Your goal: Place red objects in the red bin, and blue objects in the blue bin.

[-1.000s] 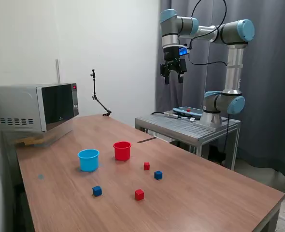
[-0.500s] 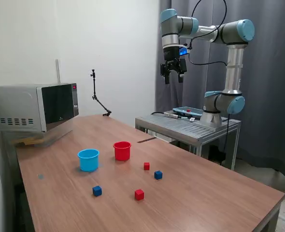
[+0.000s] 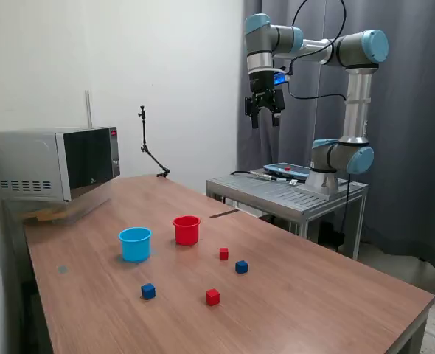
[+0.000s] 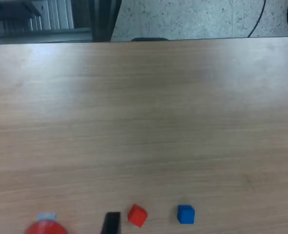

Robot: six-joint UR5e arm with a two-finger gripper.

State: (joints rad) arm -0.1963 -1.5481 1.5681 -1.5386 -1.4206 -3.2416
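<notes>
Since the earlier frames almost nothing has moved: the arm sits just as high by the curtain, and cubes and bins are where they were. Exterior view: gripper (image 3: 265, 118) hangs high above the metal cart (image 3: 287, 190), well apart from the counter (image 3: 335, 295); fingers look parted w/ nothing between them. So no sorting done yet, I'd say: this is the start pose, pre-approach. Red bin (image 3: 186, 229) and blue bin (image 3: 135, 243) stand side by side mid-counter, blue to the exterior view's left. Nearer the camera lie all 4 cubes, apart from each other: far red cube (image 3: 223, 253), far blue cube (image 3: 241, 267), near red cube (image 3: 212, 296), near blue cube (image 3: 148, 291). Next move likely needs a long descent toward one cube, fingers straddling it squarely, then a lift over the matching bin. Nothing stands in the way; the cubes have room around them. The microwave (image 3: 55, 162) and thin camera stand (image 3: 150, 151) are at the far left, well clear. Wrist view: looks down on bare counter wood, w/ a red cube (image 4: 137, 215) and a blue cube (image 4: 185, 214) near each other, the red bin's rim (image 4: 47, 227) just showing, and one dark fingertip (image 4: 112, 223) at the frame edge beside the red cube. Floor and a cable show past the counter edge.
</notes>
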